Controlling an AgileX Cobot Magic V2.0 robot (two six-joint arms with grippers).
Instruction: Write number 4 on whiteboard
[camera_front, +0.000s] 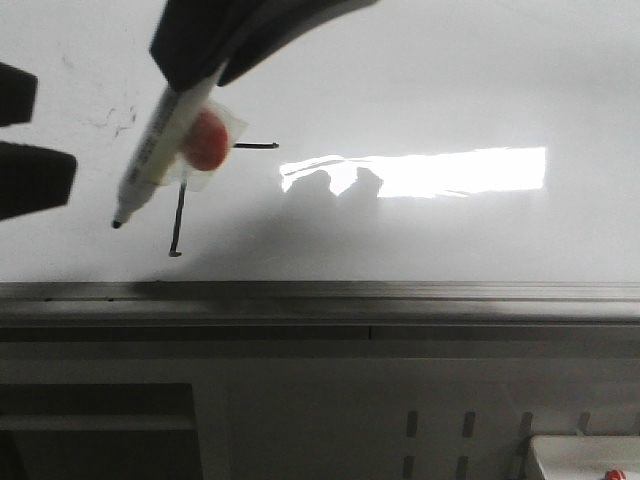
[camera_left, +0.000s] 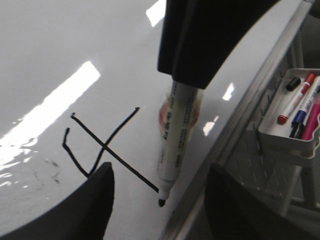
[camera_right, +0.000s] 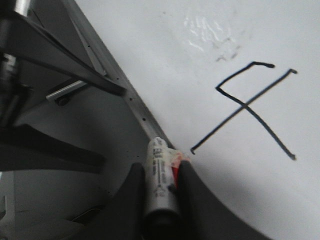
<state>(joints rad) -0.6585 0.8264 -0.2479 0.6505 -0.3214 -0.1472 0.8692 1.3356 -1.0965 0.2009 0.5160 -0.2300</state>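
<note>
Number 4 (camera_right: 247, 107) drawn on whiteboard (camera_front: 450, 80)

Right hand (camera_right: 161, 187) clamped on marker (camera_left: 175, 137), tip well clear of the surface; left hand (camera_left: 157, 195) open, moving in toward the marker.

whiteboard (camera_front: 450, 90): 1 | number 4 (camera_right: 250, 102): 1 | held marker (camera_left: 175, 140): 1 | tray (camera_left: 280, 142): 1

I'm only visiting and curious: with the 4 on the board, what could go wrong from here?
1. The marker, held in the right tool, has its tip out in front of the board, away from the number 4; a big slip might still leave a stray line on the whiteboard.
2. The left tool hangs open close to the marker and might knock it.
</note>
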